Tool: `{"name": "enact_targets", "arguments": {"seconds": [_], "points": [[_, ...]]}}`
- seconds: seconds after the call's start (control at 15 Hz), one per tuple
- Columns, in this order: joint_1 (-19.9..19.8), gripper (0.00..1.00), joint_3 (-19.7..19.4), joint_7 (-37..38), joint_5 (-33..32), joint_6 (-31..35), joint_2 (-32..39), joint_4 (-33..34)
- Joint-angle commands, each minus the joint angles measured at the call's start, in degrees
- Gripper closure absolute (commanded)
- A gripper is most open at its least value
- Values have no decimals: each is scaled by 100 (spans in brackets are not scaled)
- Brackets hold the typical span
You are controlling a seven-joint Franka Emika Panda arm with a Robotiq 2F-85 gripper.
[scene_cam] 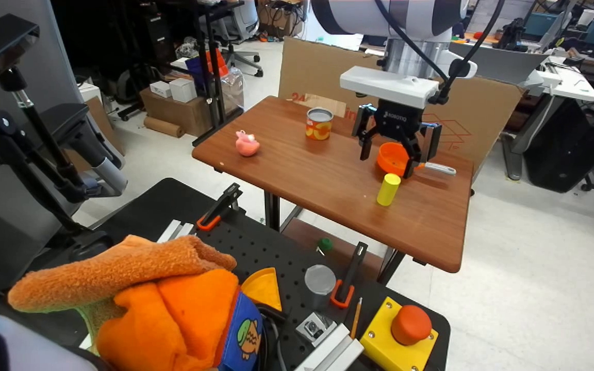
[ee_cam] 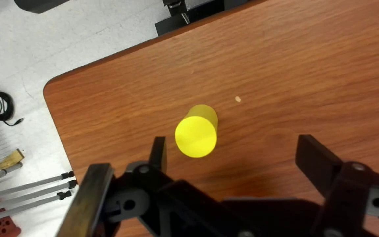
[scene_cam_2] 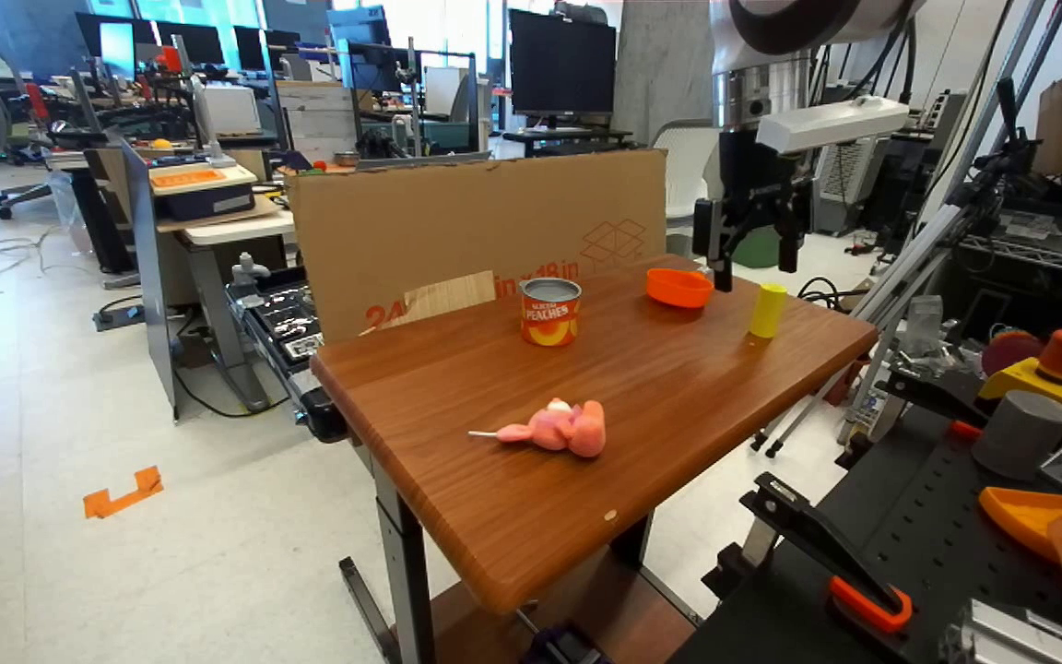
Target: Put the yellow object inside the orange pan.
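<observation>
The yellow object stands upright on the brown table near its front edge; it shows in both exterior views (scene_cam: 388, 191) (scene_cam_2: 768, 312) and end-on in the wrist view (ee_cam: 196, 136). The orange pan (scene_cam: 392, 154) rests on the table behind it, its grey handle (scene_cam: 440, 168) pointing away from the can. The pan also shows in an exterior view (scene_cam_2: 678, 289), but not in the wrist view. My gripper (scene_cam: 388, 158) is open and empty above the table (scene_cam_2: 755, 269). In the wrist view its fingers (ee_cam: 231, 143) are wide apart, with the yellow object nearer the left finger, not touching.
A peach can (scene_cam: 319, 124) and a pink toy (scene_cam: 247, 144) stand on the same table (scene_cam: 286, 165). A cardboard sheet (scene_cam_2: 494, 212) rises along the table's back edge. A black bench with clamps, an orange cloth (scene_cam: 173, 309) and a yellow button box (scene_cam: 395, 345) lies in front.
</observation>
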Motion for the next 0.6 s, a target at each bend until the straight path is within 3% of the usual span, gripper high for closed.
{"name": "enact_targets", "arguments": {"seconds": [0.0, 0.27, 0.33, 0.4, 0.53], "points": [[191, 0, -168, 206, -188, -332, 269, 324], [251, 0, -253, 332, -314, -520, 434, 452], [266, 25, -277, 358, -352, -485, 458, 449], [277, 26, -297, 370, -379, -463, 475, 453], [307, 40, -354, 455, -475, -343, 522, 450]]}}
